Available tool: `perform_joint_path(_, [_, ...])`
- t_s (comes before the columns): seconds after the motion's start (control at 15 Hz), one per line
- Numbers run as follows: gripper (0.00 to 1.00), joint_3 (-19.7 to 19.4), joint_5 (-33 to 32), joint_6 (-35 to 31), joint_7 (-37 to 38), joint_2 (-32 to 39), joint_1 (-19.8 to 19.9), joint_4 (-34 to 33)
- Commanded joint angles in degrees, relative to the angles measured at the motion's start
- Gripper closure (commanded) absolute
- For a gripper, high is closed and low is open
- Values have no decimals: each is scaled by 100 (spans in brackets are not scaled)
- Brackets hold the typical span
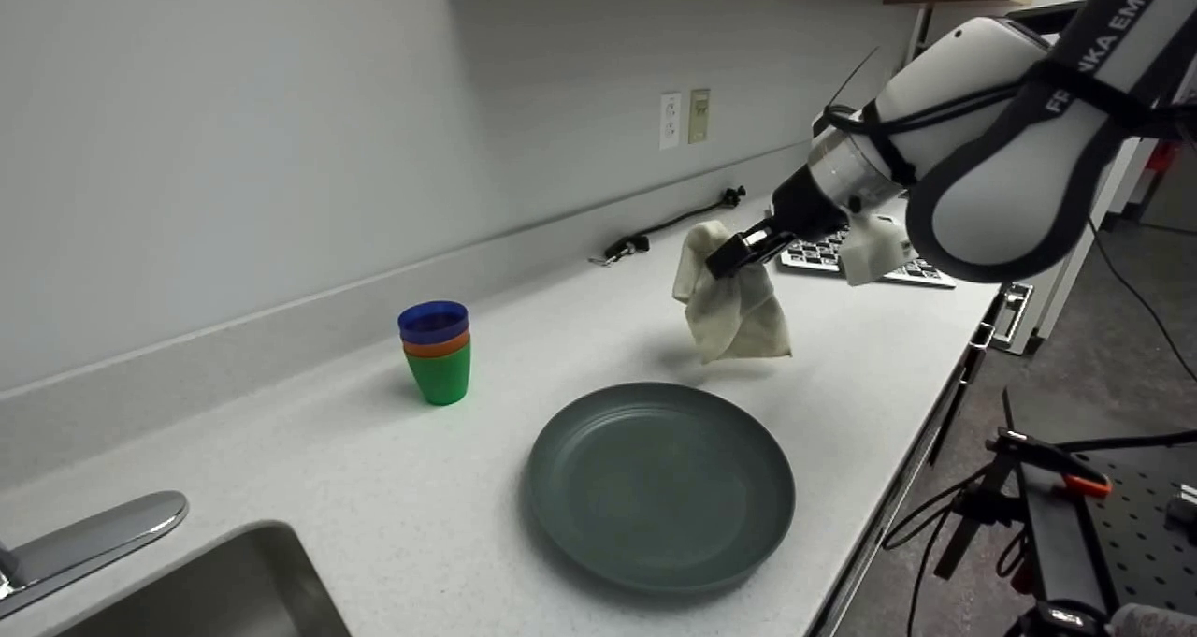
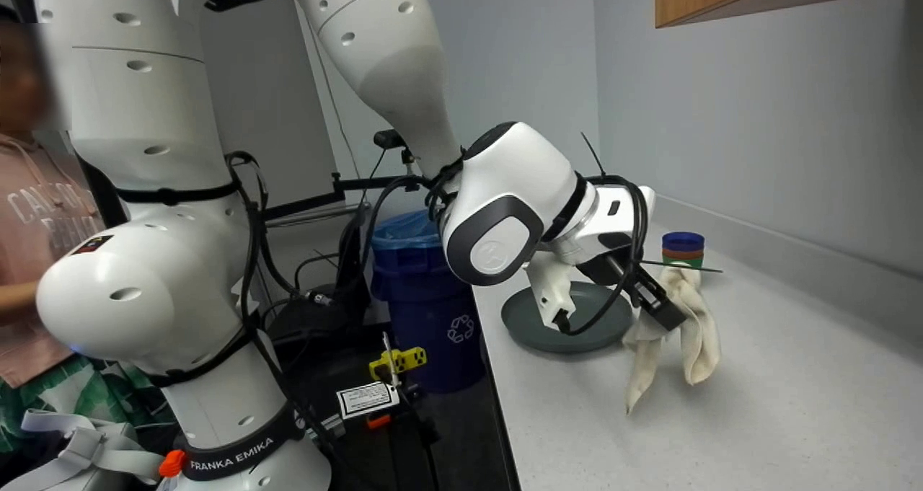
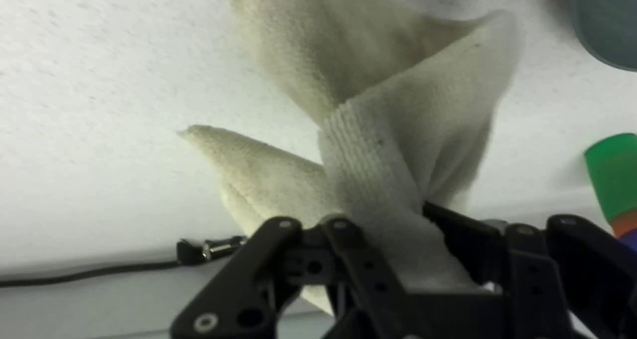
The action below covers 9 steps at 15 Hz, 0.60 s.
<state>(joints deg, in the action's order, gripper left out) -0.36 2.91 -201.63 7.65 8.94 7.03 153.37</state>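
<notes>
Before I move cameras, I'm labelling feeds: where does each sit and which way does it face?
An exterior view: by the sink, facing along the counter past the plate; arm shows.
An exterior view: near the robot's base, facing roughly the opposite way; base and arm show.
Wrist view: on the arm's end, facing the cloth and counter; gripper shows.
Both exterior views share cloth, plate and cups.

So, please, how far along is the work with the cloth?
Done, it seems: the cloth is lifted, hanging above the counter. In hand: the gripper holds it up. Left, probably: laying it down; it appears clear of counter and plate.
</notes>
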Motion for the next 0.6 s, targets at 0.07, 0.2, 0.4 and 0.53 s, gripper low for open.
perform_joint_path(0.07, [46, -1055, 1320, 2028, -1063, -328, -848, -337])
perform_joint_path(0.2, [31, -1905, 552, 2954, -526, -286, -1308, -542])
perform_joint_path(0.4, [7, -2235, -713, 4335, 671, -457, -1598, -729])
perform_joint_path(0.53, [0, -1653, -980, 5196, 1001, -838, -1191, -862])
